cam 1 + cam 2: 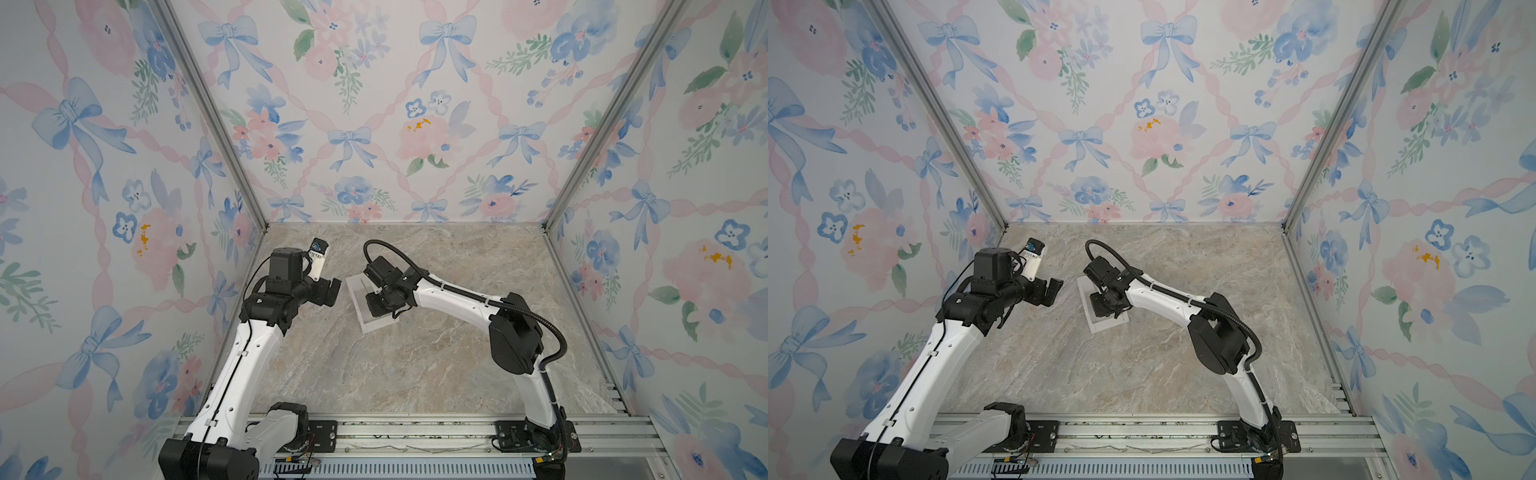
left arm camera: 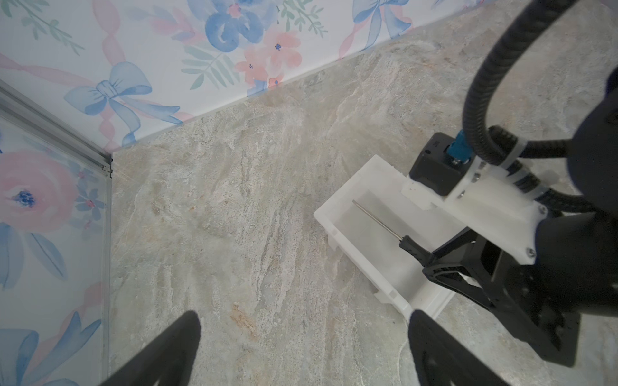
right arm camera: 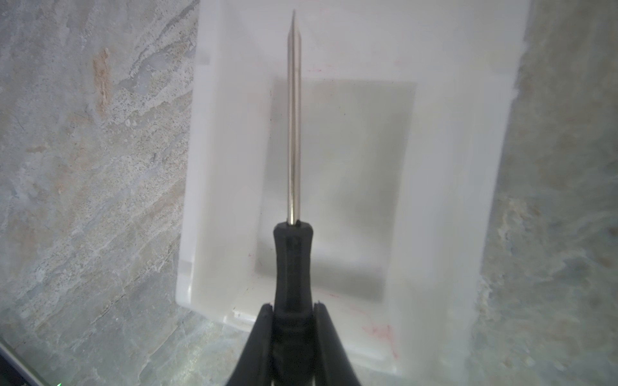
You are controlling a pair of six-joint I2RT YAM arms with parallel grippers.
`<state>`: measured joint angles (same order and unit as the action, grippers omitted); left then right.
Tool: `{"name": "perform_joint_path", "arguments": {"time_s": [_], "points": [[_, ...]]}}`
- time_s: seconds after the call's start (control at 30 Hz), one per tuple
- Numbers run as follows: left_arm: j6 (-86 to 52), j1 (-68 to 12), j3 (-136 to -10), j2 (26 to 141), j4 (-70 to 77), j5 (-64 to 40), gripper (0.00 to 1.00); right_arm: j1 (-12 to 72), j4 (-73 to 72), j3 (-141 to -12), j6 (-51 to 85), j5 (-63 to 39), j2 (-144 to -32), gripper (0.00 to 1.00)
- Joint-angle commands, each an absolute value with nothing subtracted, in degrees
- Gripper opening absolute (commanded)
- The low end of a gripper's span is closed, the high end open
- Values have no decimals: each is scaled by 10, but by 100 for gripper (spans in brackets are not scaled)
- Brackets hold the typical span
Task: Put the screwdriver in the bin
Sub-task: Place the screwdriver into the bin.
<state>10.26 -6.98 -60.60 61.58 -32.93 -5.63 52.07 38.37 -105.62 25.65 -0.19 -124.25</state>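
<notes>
Your right gripper [image 3: 291, 320] is clamped on the black handle of the screwdriver [image 3: 294, 133], both fingers [image 3: 261, 334] pinching it from either side. In the right wrist view the thin metal shaft runs straight out from the gripper and sits over the open top of the bin [image 3: 451, 200], closer to one long wall than the other. From the left wrist view you can see the same thing side-on: the screwdriver [image 2: 384, 227] is inside the outline of the bin [image 2: 337, 214], shaft angled along its length. Can't tell from any view whether the tip actually touches the floor of the bin or just hangs above it.

The bin [image 1: 357, 299] sits on the marble-look tabletop [image 1: 415, 365], roughly mid-table, and in both top views your right arm covers most of it.

Your left gripper [image 1: 1054, 291] hangs off to the side of the bin, not touching anything. Its two fingers [image 2: 174, 351] stand well apart in the left wrist view, so it's wide with nothing in it.
</notes>
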Motion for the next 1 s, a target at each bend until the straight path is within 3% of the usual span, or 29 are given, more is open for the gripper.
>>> {"name": "perform_joint_path", "arguments": {"time_s": [0.0, 0.4, 0.63, 0.97], "points": [[98, -73, -620, 617, -332, -66, 98, 514, 367, -1085, 255, 6, -1268, 17], [109, -73, -606, 616, -332, -68, 98, 516, 381, -1118, 250, 7, -1322, 19], [108, -72, -602, 622, -332, -70, 98, 515, 393, -1126, 257, 7, -1333, 30], [102, -72, -600, 620, -331, -77, 98, 518, 400, -1137, 254, 25, -1310, 38]]}}
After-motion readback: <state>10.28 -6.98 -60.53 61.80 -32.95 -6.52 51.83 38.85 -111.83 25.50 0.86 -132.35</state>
